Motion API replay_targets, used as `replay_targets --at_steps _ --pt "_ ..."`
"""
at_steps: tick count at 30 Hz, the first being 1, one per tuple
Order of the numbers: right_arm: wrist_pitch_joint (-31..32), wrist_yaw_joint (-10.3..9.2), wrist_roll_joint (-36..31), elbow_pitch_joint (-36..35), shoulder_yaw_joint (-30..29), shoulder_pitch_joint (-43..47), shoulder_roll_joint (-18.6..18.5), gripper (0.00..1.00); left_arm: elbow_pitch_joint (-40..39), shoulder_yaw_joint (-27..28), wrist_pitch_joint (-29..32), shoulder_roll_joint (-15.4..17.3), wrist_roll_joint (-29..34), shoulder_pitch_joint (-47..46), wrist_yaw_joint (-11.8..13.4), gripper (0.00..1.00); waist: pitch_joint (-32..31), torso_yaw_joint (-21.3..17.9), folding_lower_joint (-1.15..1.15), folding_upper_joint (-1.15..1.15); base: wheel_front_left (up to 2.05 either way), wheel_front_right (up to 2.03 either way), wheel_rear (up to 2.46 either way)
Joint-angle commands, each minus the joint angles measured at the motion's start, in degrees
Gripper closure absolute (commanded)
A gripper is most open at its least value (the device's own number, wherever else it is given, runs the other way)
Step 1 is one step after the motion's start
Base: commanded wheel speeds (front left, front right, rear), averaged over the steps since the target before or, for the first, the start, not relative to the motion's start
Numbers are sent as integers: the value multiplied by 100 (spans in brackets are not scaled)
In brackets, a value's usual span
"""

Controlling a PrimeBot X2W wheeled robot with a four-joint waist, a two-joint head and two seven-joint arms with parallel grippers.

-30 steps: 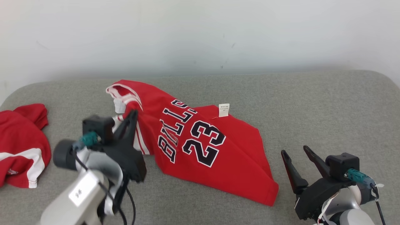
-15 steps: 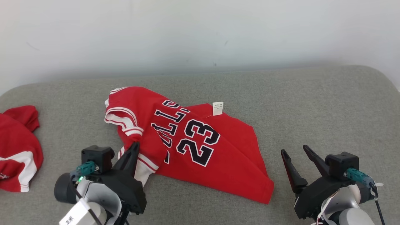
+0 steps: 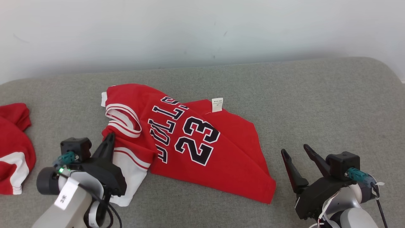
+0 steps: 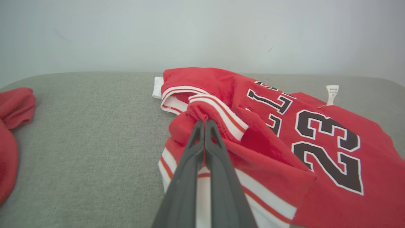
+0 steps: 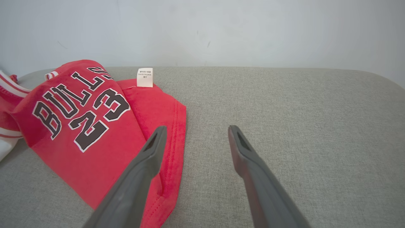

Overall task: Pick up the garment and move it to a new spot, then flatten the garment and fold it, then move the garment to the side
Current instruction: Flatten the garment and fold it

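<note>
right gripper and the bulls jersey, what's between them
Bare grey cushion separates the right gripper from the Bulls jersey, as the head view shows.

garment (image 3: 196,148): on the cushion (image 3: 316,104), between both grippers, spreading right of the left fingers.
left gripper (image 4: 204,123): fingertips at a bunched fold on the garment's left edge.
right gripper (image 5: 196,128): above bare cushion, garment's corner just beside its left finger.
tag (image 5: 144,77): ahead-left of the right fingers, at the garment's far edge.
second garment (image 4: 12,126): on the cushion, well left of the left fingers.
wall (image 3: 202,31): behind the cushion, ahead of all fingers.
</note>
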Motion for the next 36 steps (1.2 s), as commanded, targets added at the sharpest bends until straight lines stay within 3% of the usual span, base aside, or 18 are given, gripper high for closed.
replay_targets --at_steps 1,9,10,11,16,29,36 --pt "-33 -2 62 8 3 -68 -26 0 267 34 -84 -55 -11 -168 -103 100 21 -12 0 0 0 0 0" --pt "-80 -2 68 70 87 -121 -22 0 1436 101 -403 -345 -38 -552 -548 100 72 -62 0 0 0 0 0" --pt "-88 -2 69 78 90 -123 -22 0 1542 127 -444 -375 -1 -593 -537 61 75 -66 0 0 0 0 0" --pt "-98 -2 70 81 84 -122 -21 0 1625 165 -480 -410 30 -616 -519 0 78 -67 0 0 0 0 0" --pt "-111 -2 65 89 32 -107 -28 0 1728 351 -553 -491 135 -535 -536 0 75 -38 0 0 0 0 0" --pt "-82 -2 0 34 -22 26 -44 0 -247 1800 -553 -577 1215 750 -101 0 -78 175 0 0 0 0 0" --pt "-59 -2 35 -5 -46 131 -133 0 -776 2311 -554 -668 1525 1468 -78 0 -159 191 0 0 0 0 0"
